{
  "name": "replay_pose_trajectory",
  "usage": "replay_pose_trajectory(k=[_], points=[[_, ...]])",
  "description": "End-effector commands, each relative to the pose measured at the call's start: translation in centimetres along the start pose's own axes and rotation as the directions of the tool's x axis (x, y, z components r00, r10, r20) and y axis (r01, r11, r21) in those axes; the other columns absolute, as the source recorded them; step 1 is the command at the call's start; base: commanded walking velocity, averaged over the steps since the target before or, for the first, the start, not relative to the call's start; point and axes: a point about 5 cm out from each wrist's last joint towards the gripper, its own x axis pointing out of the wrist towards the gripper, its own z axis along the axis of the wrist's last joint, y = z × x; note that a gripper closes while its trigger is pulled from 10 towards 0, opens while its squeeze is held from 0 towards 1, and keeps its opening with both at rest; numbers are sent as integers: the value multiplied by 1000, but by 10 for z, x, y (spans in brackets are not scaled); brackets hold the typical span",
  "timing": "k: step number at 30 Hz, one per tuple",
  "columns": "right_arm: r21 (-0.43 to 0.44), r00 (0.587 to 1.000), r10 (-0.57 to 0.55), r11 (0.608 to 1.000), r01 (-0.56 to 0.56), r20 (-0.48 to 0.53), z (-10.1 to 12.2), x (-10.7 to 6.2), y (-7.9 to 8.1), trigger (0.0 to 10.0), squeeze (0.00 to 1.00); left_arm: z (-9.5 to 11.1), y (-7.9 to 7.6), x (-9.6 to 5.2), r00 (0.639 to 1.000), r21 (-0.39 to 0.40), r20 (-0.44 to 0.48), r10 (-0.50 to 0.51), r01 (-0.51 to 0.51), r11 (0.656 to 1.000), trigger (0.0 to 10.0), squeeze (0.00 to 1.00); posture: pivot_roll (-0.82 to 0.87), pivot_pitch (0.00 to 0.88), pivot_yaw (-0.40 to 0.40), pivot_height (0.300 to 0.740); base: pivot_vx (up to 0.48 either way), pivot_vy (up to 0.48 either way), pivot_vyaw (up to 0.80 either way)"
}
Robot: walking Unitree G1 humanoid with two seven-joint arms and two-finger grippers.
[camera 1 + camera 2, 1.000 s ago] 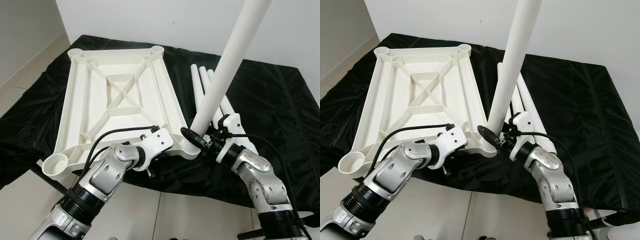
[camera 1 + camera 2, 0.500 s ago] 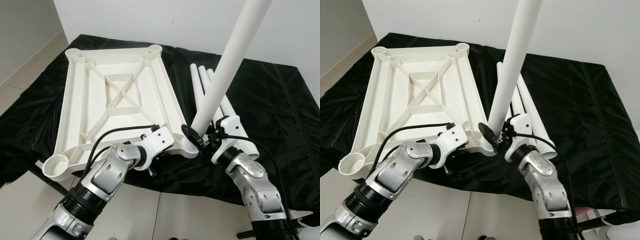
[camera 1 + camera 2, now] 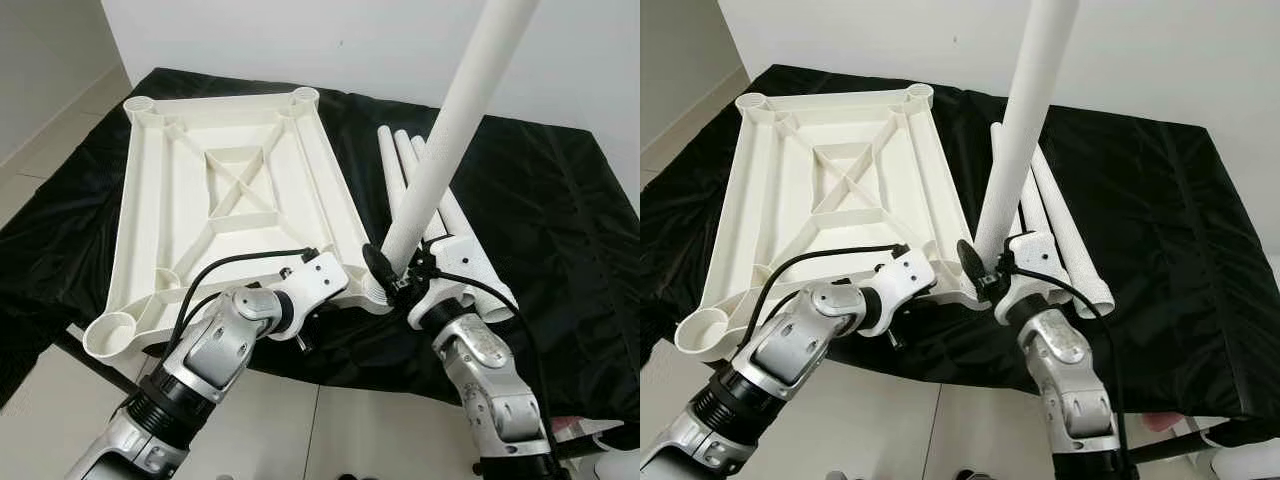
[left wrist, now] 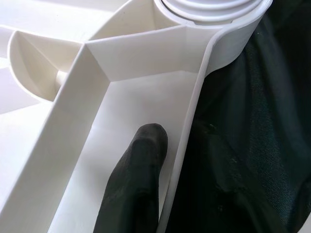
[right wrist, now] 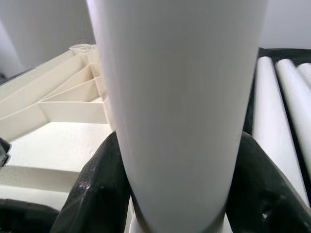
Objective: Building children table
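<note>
The white table top [image 3: 230, 190] lies upside down on the black cloth [image 3: 560, 220]. A long white leg [image 3: 440, 170] stands in its near right corner socket [image 4: 209, 9], leaning a little to the right. My right gripper [image 3: 395, 275] is shut on the leg just above the socket; in the right wrist view the black fingers [image 5: 97, 179] press both sides of the leg [image 5: 175, 97]. My left gripper [image 4: 182, 145] is shut on the top's near rim beside that socket, with one finger [image 4: 141, 170] inside the rim.
Three spare white legs [image 3: 1060, 220] lie side by side on the cloth right of the table top. The other corner sockets [image 3: 110, 335] [image 3: 303, 97] stand open. Pale tiled floor [image 3: 340, 430] lies below the cloth's near edge, and a white wall is behind.
My right wrist has turned around the base of the leg and its forearm has swung in to the left. The leg stays in its socket. The left gripper keeps its hold.
</note>
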Motion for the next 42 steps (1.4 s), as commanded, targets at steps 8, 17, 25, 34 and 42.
replay_pose_trajectory(k=[8,17,25,34,42], points=[[20,998,-61,998,60,23,-1,6,30,10000,0,3,-11,6,1000,6,10,-14,14,1000,10000,0,-85,156,-9,740,0,0,0],[12,984,-180,984,180,-13,-9,8,35,10000,0,3,-12,6,1000,3,12,-11,11,1000,10000,0,-83,139,-15,740,0,0,0],[0,980,-198,980,198,-1,-8,9,31,10000,0,2,-13,6,1000,8,11,-16,15,1000,10000,0,-82,132,-12,740,0,0,0],[3,986,-165,986,165,22,-6,9,24,10000,1000,2,-13,6,1000,12,10,-16,16,1000,10000,0,-85,125,-13,740,0,0,0],[7,995,-91,996,91,35,-2,7,8,10000,1000,3,-13,7,1000,11,13,-16,16,1000,10000,0,-92,132,-10,740,0,0,0]])
